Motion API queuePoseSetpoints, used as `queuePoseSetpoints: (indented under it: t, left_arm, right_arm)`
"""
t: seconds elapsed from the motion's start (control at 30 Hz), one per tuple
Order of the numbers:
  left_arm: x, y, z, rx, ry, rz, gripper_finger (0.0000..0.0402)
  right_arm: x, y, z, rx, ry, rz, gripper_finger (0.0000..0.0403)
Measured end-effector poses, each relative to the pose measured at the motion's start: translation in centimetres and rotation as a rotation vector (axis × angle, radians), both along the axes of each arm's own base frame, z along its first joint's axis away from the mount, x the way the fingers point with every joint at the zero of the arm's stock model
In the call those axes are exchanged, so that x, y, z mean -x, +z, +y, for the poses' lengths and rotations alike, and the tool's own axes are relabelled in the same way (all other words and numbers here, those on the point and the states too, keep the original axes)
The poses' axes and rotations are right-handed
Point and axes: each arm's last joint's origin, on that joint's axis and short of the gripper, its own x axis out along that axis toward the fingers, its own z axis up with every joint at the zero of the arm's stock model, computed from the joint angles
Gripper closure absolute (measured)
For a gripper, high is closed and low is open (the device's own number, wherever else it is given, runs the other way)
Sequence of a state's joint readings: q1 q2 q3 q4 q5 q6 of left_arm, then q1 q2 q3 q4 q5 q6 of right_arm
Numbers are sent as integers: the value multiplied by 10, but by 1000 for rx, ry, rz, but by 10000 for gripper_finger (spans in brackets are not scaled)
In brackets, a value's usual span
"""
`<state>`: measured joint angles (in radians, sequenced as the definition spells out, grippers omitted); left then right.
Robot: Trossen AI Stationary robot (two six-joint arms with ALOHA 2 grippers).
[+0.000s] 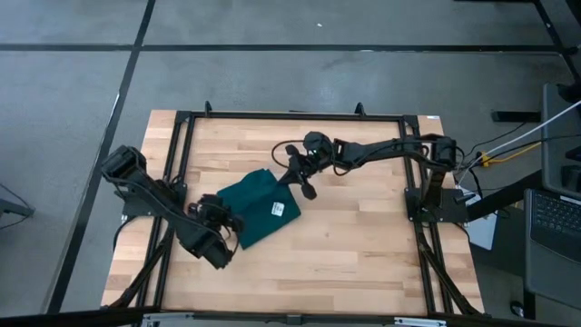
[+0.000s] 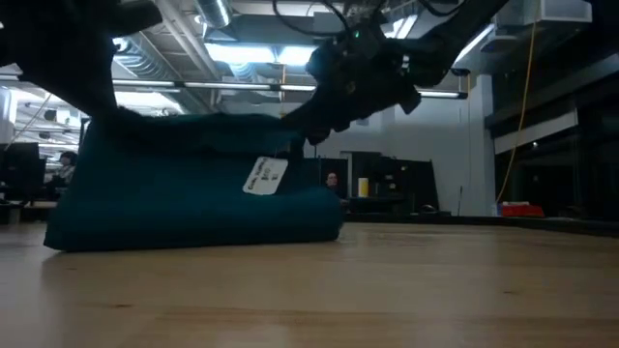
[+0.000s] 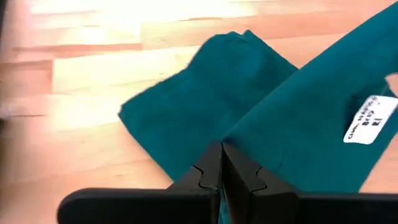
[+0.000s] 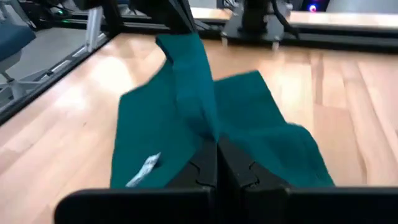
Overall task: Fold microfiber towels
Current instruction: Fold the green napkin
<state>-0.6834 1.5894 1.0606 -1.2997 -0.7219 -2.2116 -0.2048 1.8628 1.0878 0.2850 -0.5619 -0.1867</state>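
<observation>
On the wooden table point(image 1: 354, 245), near its middle and a little toward the left arm, lies the teal towel point(image 1: 257, 207), partly raised off the boards. Its small white tag point(image 1: 278, 208) shows on the upper face, near the edge closest to the right arm.

Left gripper point(image 1: 229, 221) sits at the towel's near-left corner. Its wrist view shows the two dark fingers point(image 3: 208, 171) pressed together with a fold of cloth pinched between them, so it is clamped on the towel. From that camera the cloth runs away in two layers: a flat part on the wood and a lifted band carrying the tag point(image 3: 370, 119).

Right gripper point(image 1: 292, 175) reaches in from the far right side and meets the towel at its far corner. Its fingers point(image 4: 202, 163) are likewise closed tight, with the cloth bunched at their tips, a ridge of fabric rising straight ahead of them.

From table height the towel point(image 2: 193, 198) hangs as a draped sheet between the two grips, its lower edge resting on the boards, the tag point(image 2: 265, 176) dangling on the side facing the camera. Right gripper point(image 2: 314, 130) holds the upper edge at the sheet's top right.
</observation>
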Motion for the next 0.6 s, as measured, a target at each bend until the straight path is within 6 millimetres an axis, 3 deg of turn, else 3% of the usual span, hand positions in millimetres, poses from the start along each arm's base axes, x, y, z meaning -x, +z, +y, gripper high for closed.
queuePoseSetpoints:
  t: [0.4, 0.6]
  left_arm:
    - [1, -8, 15, -38, -12, 127, 400]
    - [5, -5, 21, -105, -1, 186, 391]
  right_arm:
    - [-1, 5, -26, -8, -54, -100, 397]
    - [1, 8, -41, -30, -126, -115, 333]
